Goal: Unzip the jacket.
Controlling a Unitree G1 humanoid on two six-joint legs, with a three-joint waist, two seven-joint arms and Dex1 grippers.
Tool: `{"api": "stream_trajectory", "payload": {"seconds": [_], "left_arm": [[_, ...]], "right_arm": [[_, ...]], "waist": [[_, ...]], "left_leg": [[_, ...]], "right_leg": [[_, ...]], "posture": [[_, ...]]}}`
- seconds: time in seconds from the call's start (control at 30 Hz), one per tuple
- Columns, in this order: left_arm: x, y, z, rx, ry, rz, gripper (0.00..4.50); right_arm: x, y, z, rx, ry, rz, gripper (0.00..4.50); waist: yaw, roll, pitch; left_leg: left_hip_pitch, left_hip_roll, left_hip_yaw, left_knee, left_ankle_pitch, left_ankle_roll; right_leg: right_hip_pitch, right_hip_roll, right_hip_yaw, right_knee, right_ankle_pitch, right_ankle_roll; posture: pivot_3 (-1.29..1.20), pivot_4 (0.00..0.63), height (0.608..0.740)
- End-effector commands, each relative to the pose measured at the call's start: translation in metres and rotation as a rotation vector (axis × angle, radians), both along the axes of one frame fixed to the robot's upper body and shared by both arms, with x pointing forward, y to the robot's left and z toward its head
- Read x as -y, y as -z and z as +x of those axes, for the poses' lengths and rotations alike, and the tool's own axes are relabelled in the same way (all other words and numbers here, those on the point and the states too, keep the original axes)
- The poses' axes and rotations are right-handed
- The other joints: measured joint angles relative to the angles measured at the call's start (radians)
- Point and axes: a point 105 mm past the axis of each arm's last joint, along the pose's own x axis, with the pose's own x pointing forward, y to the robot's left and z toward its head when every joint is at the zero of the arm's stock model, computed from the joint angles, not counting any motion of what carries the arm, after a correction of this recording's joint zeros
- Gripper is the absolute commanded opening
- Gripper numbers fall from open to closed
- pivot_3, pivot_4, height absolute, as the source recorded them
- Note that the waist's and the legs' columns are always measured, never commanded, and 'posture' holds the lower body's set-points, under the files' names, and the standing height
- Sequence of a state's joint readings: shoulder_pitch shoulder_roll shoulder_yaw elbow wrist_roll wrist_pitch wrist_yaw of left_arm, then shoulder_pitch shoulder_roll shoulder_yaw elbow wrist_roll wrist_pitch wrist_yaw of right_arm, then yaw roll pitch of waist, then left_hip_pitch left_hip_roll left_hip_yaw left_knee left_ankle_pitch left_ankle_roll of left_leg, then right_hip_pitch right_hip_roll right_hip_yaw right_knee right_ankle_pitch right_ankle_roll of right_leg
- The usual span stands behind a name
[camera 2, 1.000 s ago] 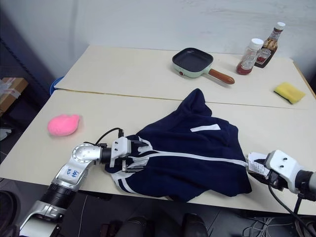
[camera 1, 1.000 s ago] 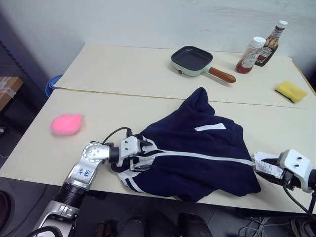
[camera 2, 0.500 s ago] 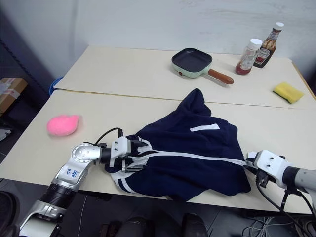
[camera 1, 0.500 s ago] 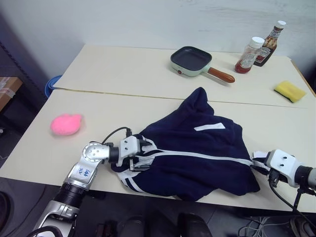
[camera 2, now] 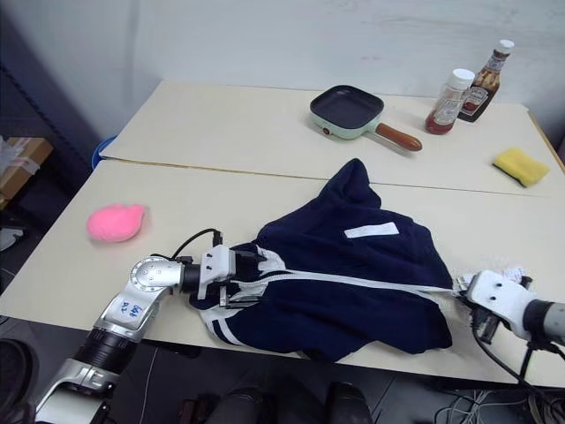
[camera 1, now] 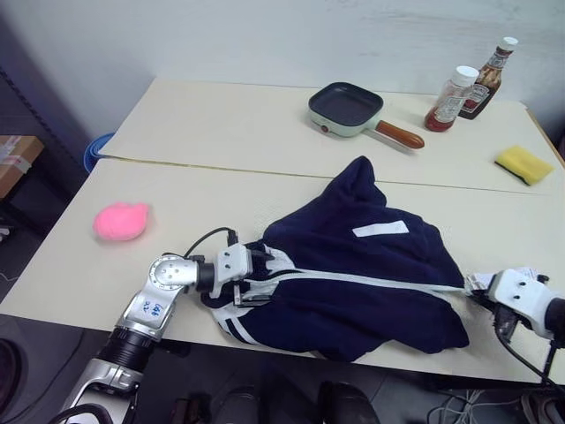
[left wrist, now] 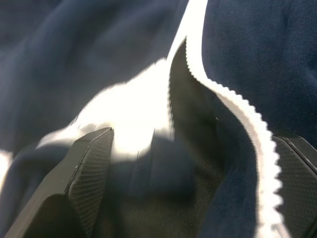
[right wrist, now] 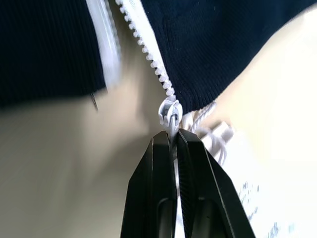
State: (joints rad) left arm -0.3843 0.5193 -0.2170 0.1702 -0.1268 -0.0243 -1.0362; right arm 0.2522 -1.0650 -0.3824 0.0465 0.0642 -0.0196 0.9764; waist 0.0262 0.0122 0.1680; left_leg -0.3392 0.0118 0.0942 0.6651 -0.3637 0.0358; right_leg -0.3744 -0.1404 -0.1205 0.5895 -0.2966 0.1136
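The right gripper [right wrist: 172,144] has its jaws pinched shut on the zipper pull [right wrist: 170,112] to draw it. The left gripper [left wrist: 190,183] stands with jaws spread wide around the jacket's collar end, likely to anchor it.

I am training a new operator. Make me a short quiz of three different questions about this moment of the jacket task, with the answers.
1. True or false: the right gripper is shut on the zipper pull.
2. What does the left gripper have between its open fingers? A) pink plush toy B) jacket fabric C) yellow sponge
3. Fill in: the frying pan stands on the ___ table.

Key: 1 true; 2 B; 3 far
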Motion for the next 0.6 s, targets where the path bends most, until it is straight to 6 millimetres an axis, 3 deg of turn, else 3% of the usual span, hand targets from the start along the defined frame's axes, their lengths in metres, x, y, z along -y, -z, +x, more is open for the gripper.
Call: {"api": "stream_trajectory", "payload": {"seconds": [0.03,0.2,0.3,0.4,0.6], "left_arm": [[-0.008,0.028,-0.007,-0.085,-0.020,0.078,4.50],[-0.005,0.031,-0.008,-0.089,-0.010,0.075,4.50],[-0.004,0.029,-0.010,-0.101,-0.003,0.063,4.50],[-0.007,0.014,-0.008,-0.094,-0.019,0.005,4.50],[-0.031,-0.034,-0.025,-0.106,0.008,-0.128,4.50]], "right_arm": [[0.020,-0.020,-0.001,0.054,0.045,-0.051,0.04],[0.023,-0.031,0.017,0.209,0.040,-0.085,0.04],[0.005,-0.020,0.015,0.163,0.020,0.068,0.04],[-0.027,-0.018,0.009,0.205,-0.088,0.273,0.79],[-0.046,-0.046,-0.012,0.335,-0.126,0.509,2.87]], "waist": [[-0.001,0.000,0.000],[-0.002,0.001,0.000],[0.001,0.001,0.000],[0.000,0.000,0.000],[-0.009,0.002,0.010]], "left_leg": [[0.000,0.000,0.000,0.000,0.000,0.000],[0.000,0.000,0.001,0.000,0.000,0.000],[0.000,0.000,0.000,0.000,0.000,0.000],[0.000,0.000,-0.001,0.000,0.001,-0.001],[-0.003,0.001,0.000,0.000,0.001,0.000]], "right_leg": [[0.000,0.000,0.000,0.000,0.000,0.000],[0.000,0.000,0.000,0.000,0.000,0.000],[0.000,0.000,0.000,0.000,0.000,0.000],[0.000,0.001,-0.001,0.000,0.000,0.000],[-0.001,0.003,0.000,0.002,0.000,0.000]], "posture": [[0.00,0.150,0.740],[0.00,0.150,0.740],[0.00,0.150,0.740],[0.00,0.150,0.740],[0.00,0.150,0.740]]}}
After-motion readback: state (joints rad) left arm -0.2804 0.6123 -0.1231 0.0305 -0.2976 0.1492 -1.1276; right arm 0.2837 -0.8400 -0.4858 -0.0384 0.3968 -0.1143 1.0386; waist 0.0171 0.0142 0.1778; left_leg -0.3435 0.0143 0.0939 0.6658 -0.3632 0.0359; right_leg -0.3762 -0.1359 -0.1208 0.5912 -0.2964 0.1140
